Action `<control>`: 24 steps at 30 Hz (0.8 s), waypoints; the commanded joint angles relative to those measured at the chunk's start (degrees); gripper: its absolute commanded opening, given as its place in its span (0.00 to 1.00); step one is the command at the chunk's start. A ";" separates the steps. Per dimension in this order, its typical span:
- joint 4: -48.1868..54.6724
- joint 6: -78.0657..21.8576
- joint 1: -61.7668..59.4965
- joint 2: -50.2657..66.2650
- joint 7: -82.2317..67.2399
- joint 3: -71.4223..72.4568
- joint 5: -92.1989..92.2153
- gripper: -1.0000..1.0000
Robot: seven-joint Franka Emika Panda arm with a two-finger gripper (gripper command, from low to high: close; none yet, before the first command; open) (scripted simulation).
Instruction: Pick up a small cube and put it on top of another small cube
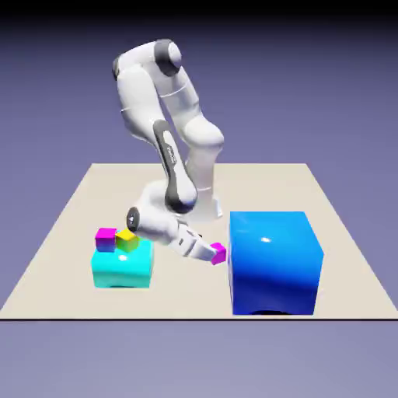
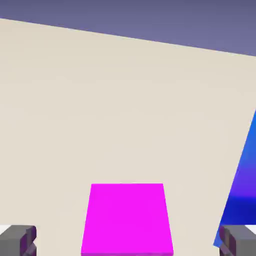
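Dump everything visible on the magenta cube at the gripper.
The magenta cube is small, plain and smooth, with flat faces and sharp edges. In the hand view it sits between the open fingertips, a gap on each side, so neither touches it. The blue block is nearby; what supports the cube is unclear.

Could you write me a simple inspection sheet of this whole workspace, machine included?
Surface: pale beige tabletop; no stains seen.
Job's things: one magenta cube between the open jaws, gap on both sides; its twin on the cyan block.
Clutter: yellow cube, also on the cyan block, beside the twin; big blue block near the magenta cube at the jaws.
Gripper: jaws wide apart, nothing gripped.
Cables: nothing seen.
Surroundings: plain blue-violet backdrop; white robot arm standing at the table's far side.
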 commanded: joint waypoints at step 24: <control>7.25 -5.80 -26.42 1.08 11.19 21.23 -9.52 0.00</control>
